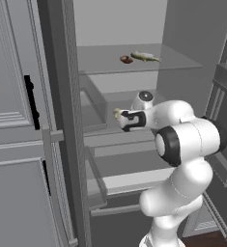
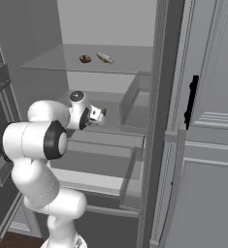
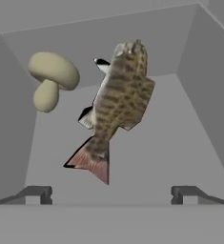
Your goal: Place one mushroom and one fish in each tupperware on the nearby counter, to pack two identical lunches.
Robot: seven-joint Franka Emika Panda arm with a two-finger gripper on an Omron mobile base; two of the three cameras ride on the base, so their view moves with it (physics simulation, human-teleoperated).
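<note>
In the hand view a brown speckled fish (image 3: 116, 105) with a reddish tail lies on a grey shelf floor, and a beige mushroom (image 3: 51, 78) rests just to its left. My gripper (image 3: 111, 194) is open, its fingertips (image 3: 37, 193) spread wide and short of the fish's tail, with nothing between them. From the base views my gripper (image 1: 120, 117) (image 2: 100, 115) reaches into the middle shelf of an open grey cabinet. On the shelf above lie a second fish (image 1: 145, 57) (image 2: 105, 58) and a small brown mushroom (image 1: 126, 59) (image 2: 85, 59). Both tupperware tubs and the counter are out of view.
A panelled grey door with a black handle (image 1: 32, 101) (image 2: 191, 99) stands closed on each side. A shelf divider wall (image 1: 96, 99) (image 2: 130, 97) rises beside my gripper. Drawer fronts (image 1: 120, 181) (image 2: 93, 177) jut out below the arm.
</note>
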